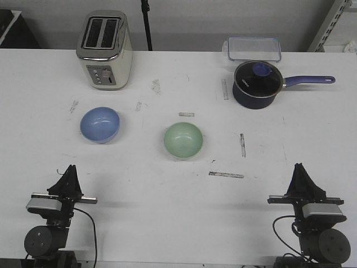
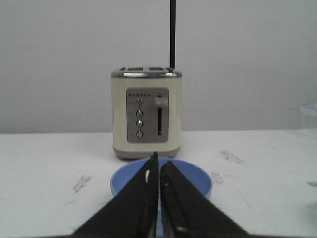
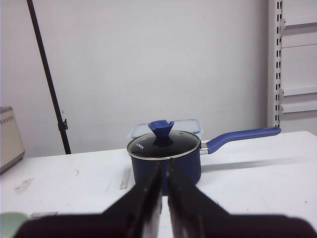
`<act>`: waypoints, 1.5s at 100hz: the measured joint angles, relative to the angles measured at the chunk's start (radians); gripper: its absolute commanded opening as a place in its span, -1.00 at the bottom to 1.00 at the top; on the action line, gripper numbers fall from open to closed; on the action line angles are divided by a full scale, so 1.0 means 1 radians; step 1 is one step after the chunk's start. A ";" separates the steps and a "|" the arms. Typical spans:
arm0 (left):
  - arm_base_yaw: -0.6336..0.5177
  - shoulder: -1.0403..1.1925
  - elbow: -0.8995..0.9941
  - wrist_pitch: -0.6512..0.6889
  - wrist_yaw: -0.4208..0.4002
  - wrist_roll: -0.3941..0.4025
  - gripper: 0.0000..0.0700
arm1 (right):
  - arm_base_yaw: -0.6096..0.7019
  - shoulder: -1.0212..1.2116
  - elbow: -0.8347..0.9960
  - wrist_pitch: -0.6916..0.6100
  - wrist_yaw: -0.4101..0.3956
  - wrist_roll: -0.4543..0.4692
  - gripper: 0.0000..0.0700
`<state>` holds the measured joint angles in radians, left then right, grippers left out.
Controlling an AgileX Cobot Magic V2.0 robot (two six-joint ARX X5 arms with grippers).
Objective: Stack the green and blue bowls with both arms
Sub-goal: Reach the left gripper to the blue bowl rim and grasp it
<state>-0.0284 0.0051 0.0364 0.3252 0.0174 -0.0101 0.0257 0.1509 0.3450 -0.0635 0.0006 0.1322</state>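
Bowls sat apart on the bench (image 1: 167, 223): blue bowl (image 1: 100, 124) at left centre, green bowl (image 1: 183, 140) mid-frame. Nothing was grasped; the left fingers (image 1: 70, 174) and right fingers (image 1: 302, 174) waited low in the frame, nearly closed and empty. Judged next: spread one pair and reach its bowl. The left wrist view showed the toaster (image 2: 146, 113) controls; only the right showed the saucepan (image 3: 165, 157) lid knob side-on.

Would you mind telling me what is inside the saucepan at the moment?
That cannot be told. The saucepan is covered by a glass lid with a blue knob, and the glass only shows dark reflections. Behind it sits a clear plastic container.
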 measured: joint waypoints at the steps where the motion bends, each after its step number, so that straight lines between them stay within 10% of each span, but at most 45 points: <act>1: 0.000 0.000 0.000 0.005 0.000 0.000 -1.00 | 0.000 0.000 0.000 0.000 0.000 0.000 -0.97; 105: 0.000 0.944 0.938 -0.576 -0.073 -0.003 -1.00 | 0.000 0.000 0.000 0.000 0.000 0.000 -0.97; 150: 0.039 1.464 1.482 -1.185 -0.049 -0.114 -1.00 | 0.000 0.000 0.000 0.000 0.000 0.000 -0.97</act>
<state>0.0105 1.4696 1.5188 -0.8600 -0.0315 -0.1238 0.0257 0.1509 0.3450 -0.0635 0.0006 0.1322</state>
